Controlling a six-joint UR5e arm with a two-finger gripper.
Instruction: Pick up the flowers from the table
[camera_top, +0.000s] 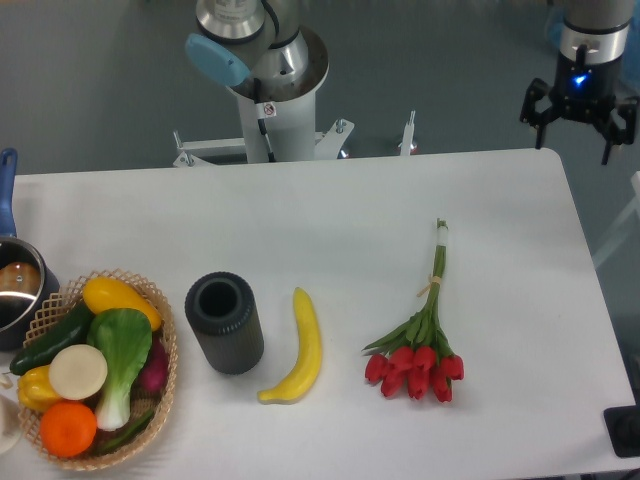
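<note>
Well apart, flowers (425, 325) right-centre on table (330, 210), pincer (579, 125) spread beyond far edge.

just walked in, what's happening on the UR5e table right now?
Nothing is being handled yet. The gripper hangs open and empty beyond the table's far right corner. The flowers lie flat on the table, buds toward the near edge, stems pointing away, untouched. To their left are a banana, a dark cylinder and a basket of vegetables; a pot sits at the left edge.
</note>
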